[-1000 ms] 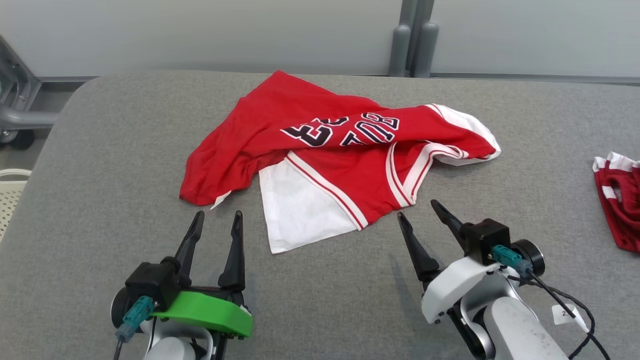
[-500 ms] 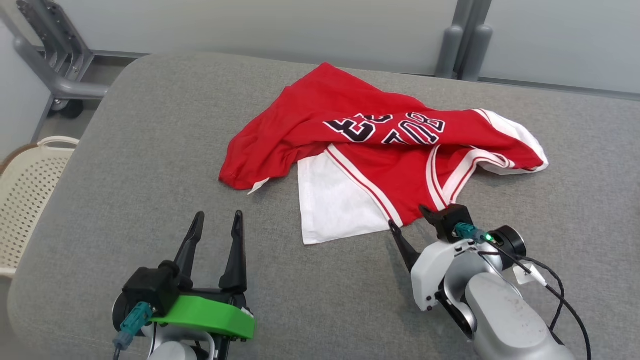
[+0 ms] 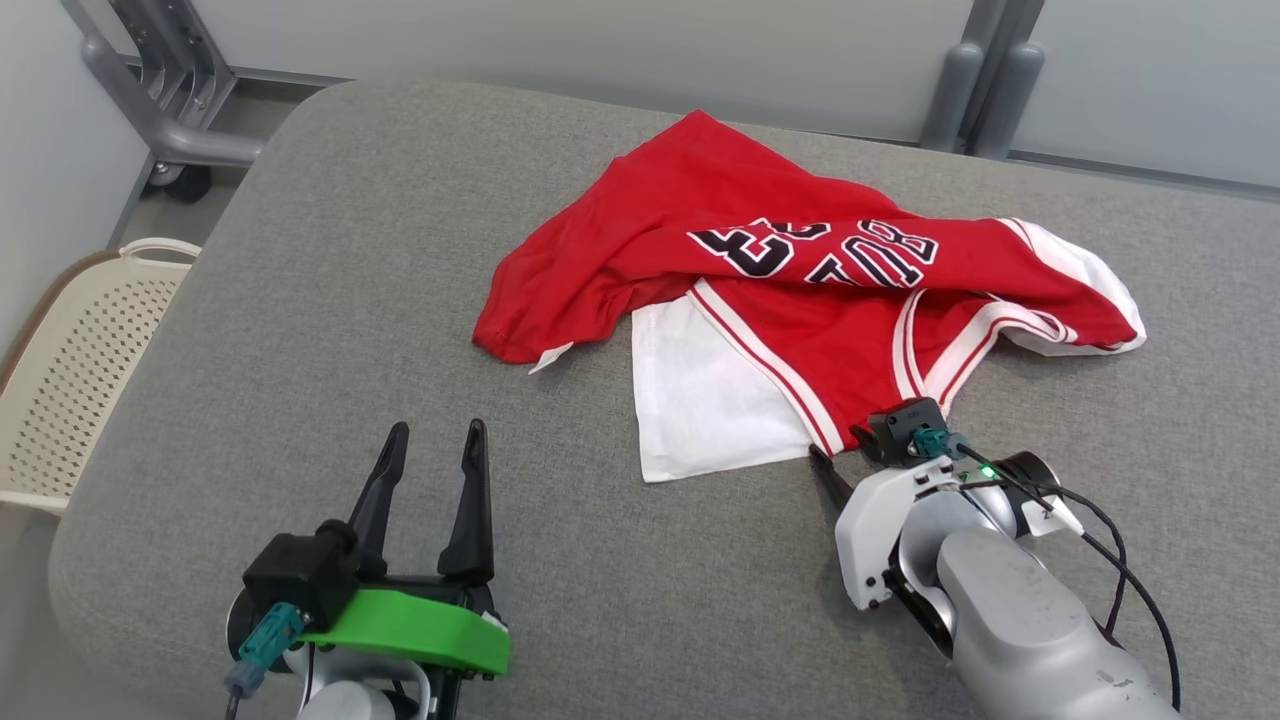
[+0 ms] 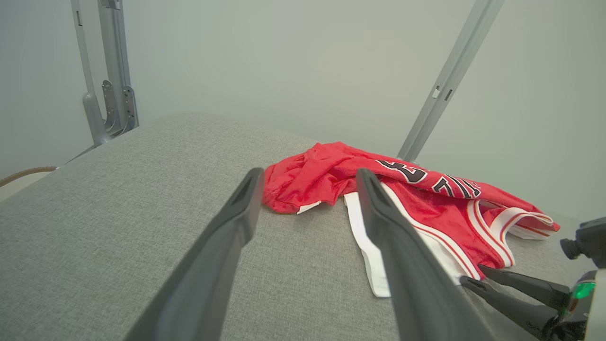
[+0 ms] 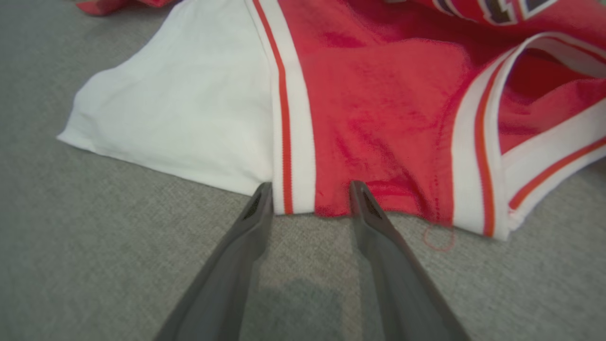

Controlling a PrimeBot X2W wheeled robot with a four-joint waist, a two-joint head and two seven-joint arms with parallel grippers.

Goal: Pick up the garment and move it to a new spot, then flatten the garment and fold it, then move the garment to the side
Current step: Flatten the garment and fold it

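As it lies crumpled, the garment (image 3: 850,340) seemingly runs left-right.

The garment (image 3: 800,300) lies on the table's (image 3: 350,300) far half.

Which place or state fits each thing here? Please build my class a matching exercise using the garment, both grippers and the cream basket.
Things:
1. left gripper
2. right gripper
3. garment
4. cream basket

Places or states:
A. off the grey table, beside its left edge
B. crumpled on the table, black lettering showing
C. open over bare table, apart from the cloth
D. open, fingertips at the near hem, either side of a white-and-red stripe

Pairs: 1-C, 2-D, 3-B, 4-A
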